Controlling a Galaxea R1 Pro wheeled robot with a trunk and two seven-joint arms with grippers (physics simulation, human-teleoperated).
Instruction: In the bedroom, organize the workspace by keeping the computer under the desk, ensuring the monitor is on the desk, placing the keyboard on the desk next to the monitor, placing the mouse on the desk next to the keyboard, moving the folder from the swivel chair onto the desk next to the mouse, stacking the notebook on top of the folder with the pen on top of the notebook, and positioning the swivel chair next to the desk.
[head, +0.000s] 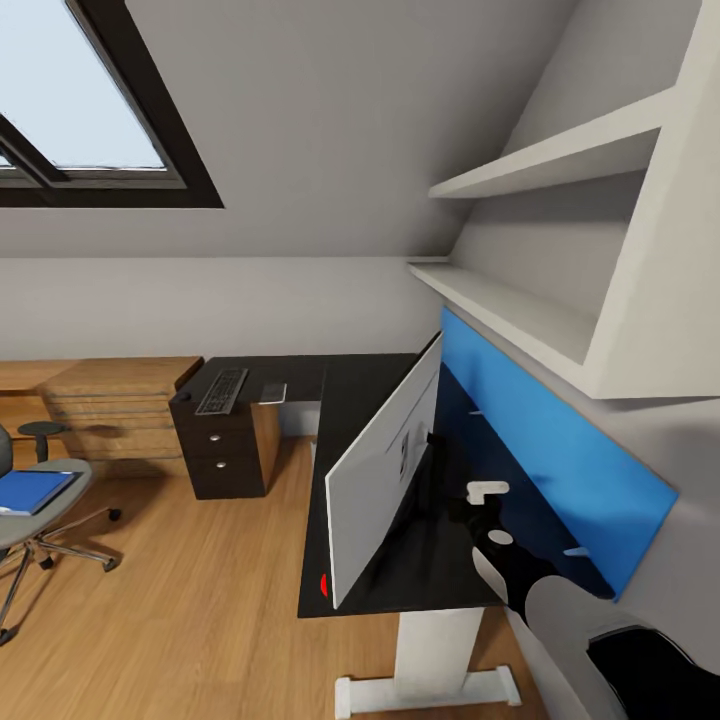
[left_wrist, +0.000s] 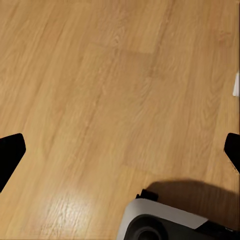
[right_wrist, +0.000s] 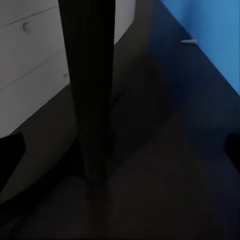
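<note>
Black desk (head: 350, 400), monitor (head: 385, 470) standing lengthwise, back facing blue panel (head: 560, 450)

Glossy black tabletop (head: 360, 400), bright blue back panel (head: 560, 440), pale grey monitor back (head: 385, 470), blue folder (head: 30, 490) on grey swivel chair (head: 55, 500), honey wood plank floor (left_wrist: 100, 90), dark-keyed keyboard (head: 222, 390)

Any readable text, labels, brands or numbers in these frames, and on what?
None can be read.
Monitor: a small dark mark on its grey back, too blurred to read.
Keyboard: key legends too small to read.
Folder: plain blue cover, no lettering visible.
</note>
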